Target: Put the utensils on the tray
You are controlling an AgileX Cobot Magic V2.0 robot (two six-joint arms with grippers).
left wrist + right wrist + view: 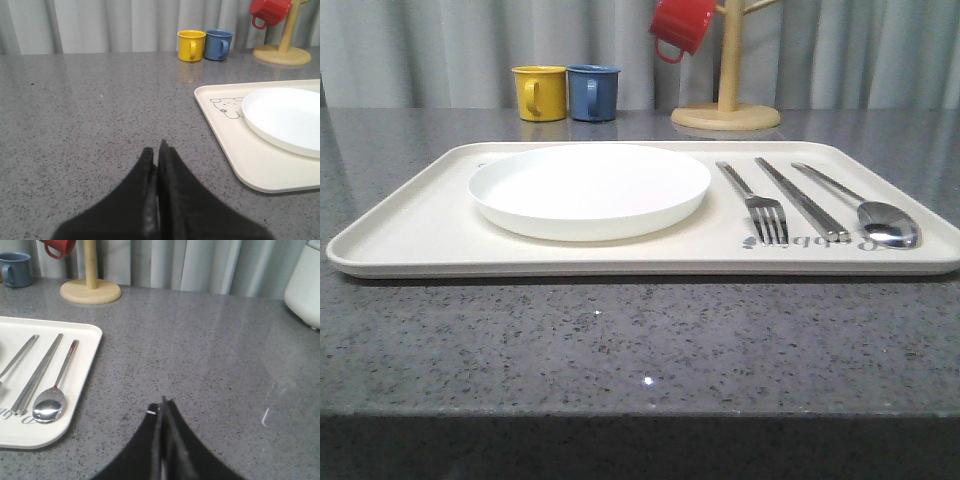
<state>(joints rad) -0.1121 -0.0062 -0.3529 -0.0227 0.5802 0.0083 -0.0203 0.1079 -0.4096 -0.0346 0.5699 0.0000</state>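
Tray: I see cream, low-rimmed, on the grey counter.
Plate: white, on tray's left half.
Fork, chopsticks, spoon: silver, side by side at tray's right edge.
Left gripper: fingers pressed together, empty.
Right gripper: the same.

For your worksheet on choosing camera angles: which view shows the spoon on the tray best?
The front view: the whole spoon lies unobstructed on the tray, right of the chopsticks, bowl nearest the camera. The right wrist view also shows it whole, at the picture's edge. The left wrist view takes in the tray's plate end.
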